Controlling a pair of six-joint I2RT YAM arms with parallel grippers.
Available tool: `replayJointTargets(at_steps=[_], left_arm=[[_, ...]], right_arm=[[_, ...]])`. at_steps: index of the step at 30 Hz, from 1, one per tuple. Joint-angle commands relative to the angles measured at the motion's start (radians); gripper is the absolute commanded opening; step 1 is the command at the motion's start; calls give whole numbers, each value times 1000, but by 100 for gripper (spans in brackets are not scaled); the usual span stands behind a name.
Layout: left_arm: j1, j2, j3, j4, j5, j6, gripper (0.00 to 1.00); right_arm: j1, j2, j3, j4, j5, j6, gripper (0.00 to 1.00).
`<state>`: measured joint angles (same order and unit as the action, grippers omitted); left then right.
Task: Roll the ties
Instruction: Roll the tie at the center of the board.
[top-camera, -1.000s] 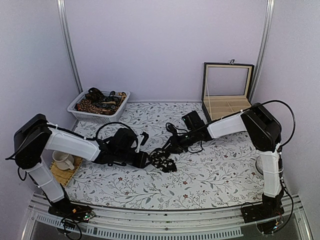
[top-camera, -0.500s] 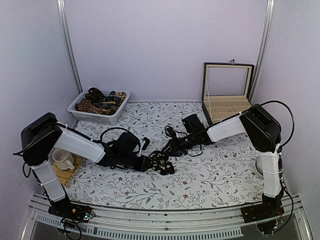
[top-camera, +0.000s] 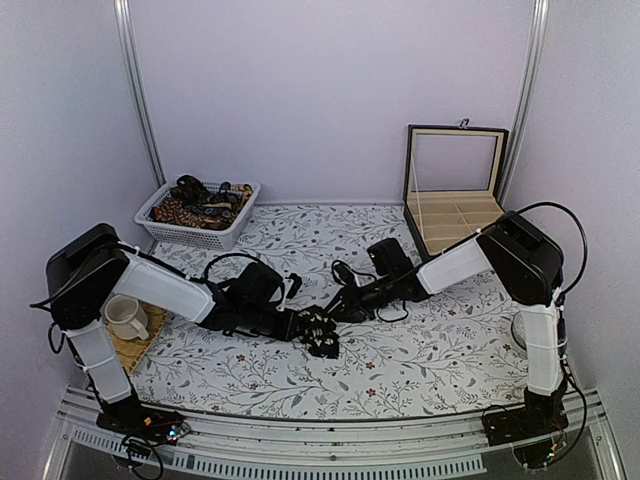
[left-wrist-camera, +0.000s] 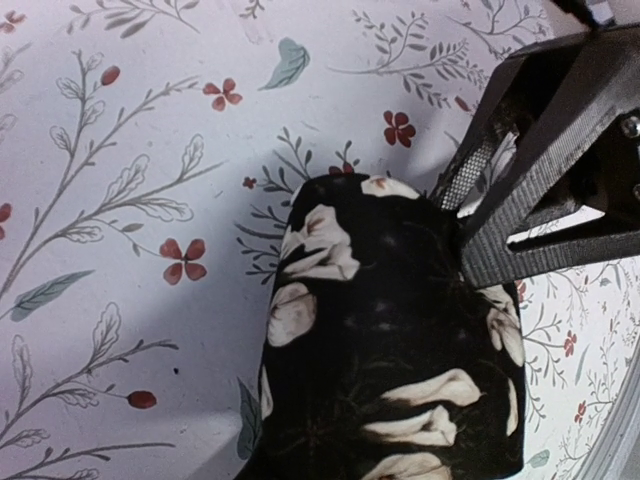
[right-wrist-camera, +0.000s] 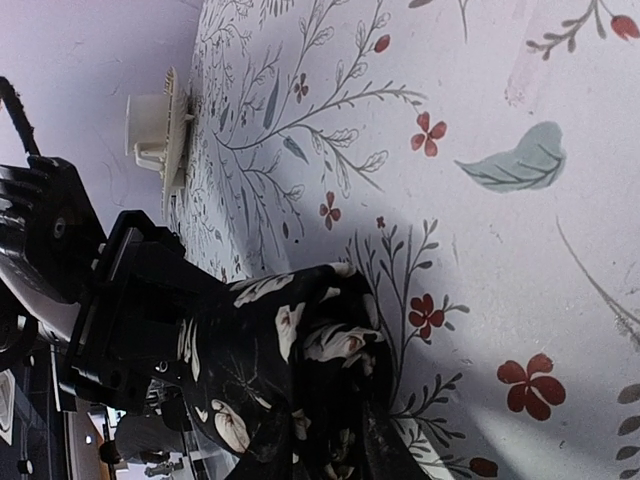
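A black tie (top-camera: 322, 335) with pale flower prints sits as a rolled bundle on the floral tablecloth, near the middle front. My left gripper (top-camera: 303, 325) reaches in from the left and is shut on the roll. The roll fills the lower middle of the left wrist view (left-wrist-camera: 390, 360) and hides my own fingers there. My right gripper (top-camera: 341, 307) comes from the right. In the right wrist view its dark fingers (right-wrist-camera: 385, 450) are at the near edge of the tie (right-wrist-camera: 290, 350). The left gripper (right-wrist-camera: 120, 310) shows behind the roll.
A white basket (top-camera: 150, 215) of more ties stands at the back left. An open wooden box (top-camera: 455, 215) with compartments stands at the back right. A white cup (top-camera: 125, 318) on a bamboo mat is by the left arm. A round object (top-camera: 520, 330) sits behind the right arm.
Both grippers and the tie roll have shifted a little toward the near edge and slightly left. The left wrist has turned over the roll.
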<state>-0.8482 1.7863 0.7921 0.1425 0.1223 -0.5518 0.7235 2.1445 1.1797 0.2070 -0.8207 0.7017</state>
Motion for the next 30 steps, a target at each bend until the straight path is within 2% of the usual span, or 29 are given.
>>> replayJointTargets(at_steps=[1, 7, 11, 15, 20, 22, 25, 27, 30], left_arm=[[-3, 36, 14, -18, 24, 0, 13], [-5, 32, 12, -18, 31, -1, 14], [-8, 32, 15, -15, 43, -4, 14], [-11, 26, 18, -19, 44, -5, 15], [-12, -4, 1, -43, 22, -7, 17], [-10, -20, -5, -58, 14, -7, 23], [-11, -50, -10, -88, -11, -7, 47], [-10, -86, -21, -106, -31, -11, 60], [-9, -143, -38, -128, -69, -12, 68]], right_arm=[[27, -85, -41, 17, -53, 51, 22], [35, -89, -53, 58, -67, 88, 21], [57, -100, -36, 20, -35, 72, 19], [87, -121, 0, -79, 39, 24, 20], [93, -200, 6, -229, 237, -48, 19], [93, -218, 8, -255, 264, -69, 20], [94, -223, 13, -263, 264, -83, 20], [94, -218, 10, -256, 259, -80, 20], [93, -209, 9, -243, 249, -72, 20]])
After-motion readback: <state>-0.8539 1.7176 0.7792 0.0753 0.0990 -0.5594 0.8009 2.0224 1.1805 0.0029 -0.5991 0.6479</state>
